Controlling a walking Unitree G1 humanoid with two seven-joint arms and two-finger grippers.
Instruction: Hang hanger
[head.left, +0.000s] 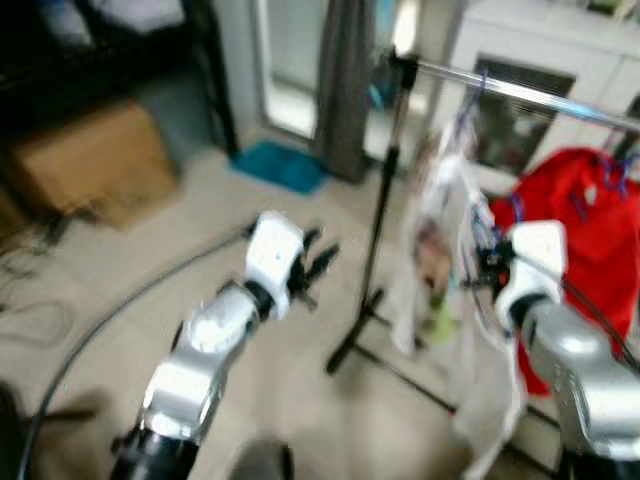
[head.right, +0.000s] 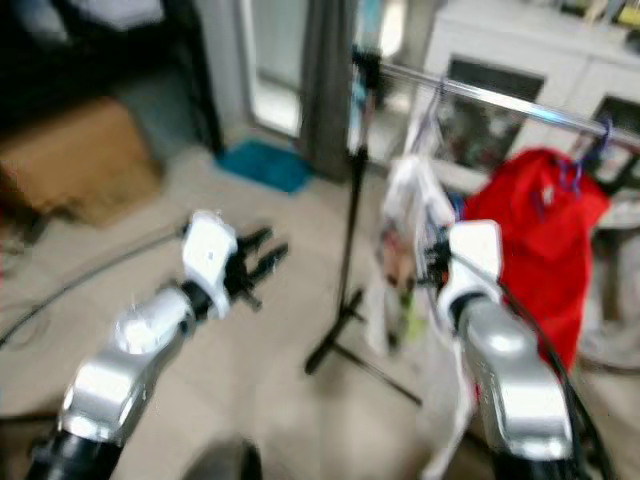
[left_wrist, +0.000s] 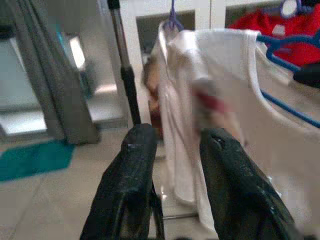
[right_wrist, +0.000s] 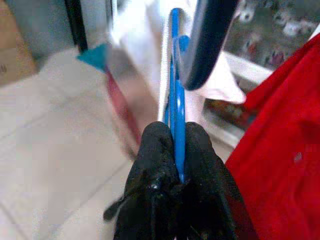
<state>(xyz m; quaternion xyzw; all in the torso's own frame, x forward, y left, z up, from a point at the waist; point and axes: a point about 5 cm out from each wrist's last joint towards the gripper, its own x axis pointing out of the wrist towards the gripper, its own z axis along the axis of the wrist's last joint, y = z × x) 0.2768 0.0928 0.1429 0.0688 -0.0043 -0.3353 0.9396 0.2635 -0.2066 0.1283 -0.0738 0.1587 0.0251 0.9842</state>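
Hanger (right_wrist: 175, 107), blue, stood edge-on between the two black fingers (right_wrist: 159, 165) of the right hand (right_wrist: 176, 172), which were pressed onto it from both sides; its thin frame ran upward from the grip toward the top centre of the right wrist view. In the left eye view the right hand (head.left: 487, 268) sat at centre right of the frame, against a white garment (head.left: 455, 215) that hung from the blue hanger it held. A red garment (head.left: 590, 215) hung from the metal rail at the far right, just beside the white one. The rail's black upright pole (head.left: 380, 215) stood at frame centre, its feet spread on the pale tiled floor (head.left: 130, 290).

Left hand (head.left: 312, 268) was raised at centre left, well apart from the rack, holding nothing; its fingers (left_wrist: 131, 192) stood narrowly parted in the left wrist view, pointing toward the white garment.

Background: grey curtain (head.left: 345, 85) at top centre, teal mat (head.left: 282, 165) on the floor below it, brown cardboard box (head.left: 95, 165) at upper left. Head views were blurred.
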